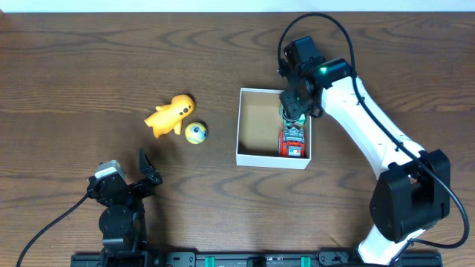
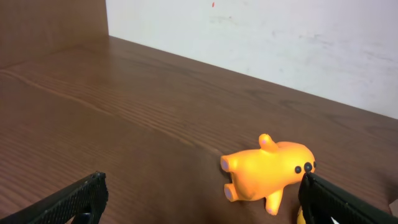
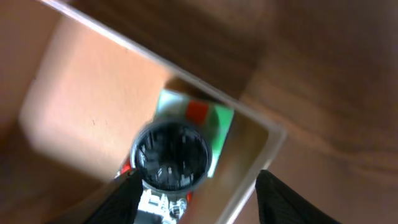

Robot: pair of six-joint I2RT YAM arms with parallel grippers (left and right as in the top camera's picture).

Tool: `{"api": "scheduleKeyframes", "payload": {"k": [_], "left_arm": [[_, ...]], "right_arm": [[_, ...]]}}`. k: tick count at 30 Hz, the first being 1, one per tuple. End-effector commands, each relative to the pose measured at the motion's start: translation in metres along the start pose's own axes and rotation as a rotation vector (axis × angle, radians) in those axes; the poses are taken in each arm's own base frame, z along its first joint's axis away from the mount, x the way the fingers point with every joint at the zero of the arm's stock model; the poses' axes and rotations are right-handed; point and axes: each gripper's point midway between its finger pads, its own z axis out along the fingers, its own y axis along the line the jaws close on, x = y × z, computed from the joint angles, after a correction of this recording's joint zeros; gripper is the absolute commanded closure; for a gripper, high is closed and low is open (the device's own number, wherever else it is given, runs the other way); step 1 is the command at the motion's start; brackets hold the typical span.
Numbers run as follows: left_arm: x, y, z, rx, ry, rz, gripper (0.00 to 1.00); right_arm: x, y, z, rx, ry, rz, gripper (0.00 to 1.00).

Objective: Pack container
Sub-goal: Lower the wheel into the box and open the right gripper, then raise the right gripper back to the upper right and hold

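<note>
Right pincer is hanging over the right-hand side of the container, jaws spread wide and nothing clamped in them as far as I can see. Right under it a red and green toy lies inside against the right wall, with some dark round thing on top that's too blurry to name. The container sits on the desk a bit right of centre. Looks like the let-go stage to me, so I'd say lift straight up and keep the jaws wide, because that thin white wall is just beside one finger and a sideways swing could drag the whole box. An orange toy and a little yellow ball wait well off to the left, nearer the left pincer, which sits high and open, so let that one fetch them
</note>
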Motion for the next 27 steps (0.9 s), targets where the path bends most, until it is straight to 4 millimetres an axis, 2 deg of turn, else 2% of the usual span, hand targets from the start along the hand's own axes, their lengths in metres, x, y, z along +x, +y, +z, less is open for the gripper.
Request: {"api": "scheduleKeyframes", "payload": {"k": [1, 3, 6, 9, 14, 19, 21, 27], "left_arm": [[-0.002, -0.001, -0.001, 0.004, -0.007, 0.009, 0.02], [-0.002, -0.001, -0.001, 0.004, -0.007, 0.009, 0.02], [-0.002, -0.001, -0.001, 0.004, -0.007, 0.009, 0.02], [-0.002, -0.001, -0.001, 0.004, -0.007, 0.009, 0.02], [-0.002, -0.001, -0.001, 0.004, -0.007, 0.009, 0.02], [-0.002, -0.001, -0.001, 0.004, -0.007, 0.009, 0.02], [-0.002, -0.001, -0.001, 0.004, -0.007, 0.009, 0.02], [-0.002, -0.001, -0.001, 0.004, -0.007, 0.009, 0.02]], "right_arm": [[-0.024, -0.008, -0.014, 0.017, -0.08, 0.003, 0.37], [-0.038, -0.022, -0.026, 0.07, -0.128, 0.061, 0.36], [-0.04, -0.059, -0.038, 0.205, -0.142, 0.204, 0.33], [-0.032, -0.09, -0.042, 0.266, -0.123, 0.282, 0.26], [-0.013, -0.131, -0.041, 0.299, -0.078, 0.373, 0.21], [0.001, -0.172, -0.042, 0.335, -0.069, 0.458, 0.01], [0.008, -0.188, -0.043, 0.35, -0.065, 0.495, 0.01], [0.025, -0.22, -0.045, 0.379, -0.05, 0.569, 0.01]]}}
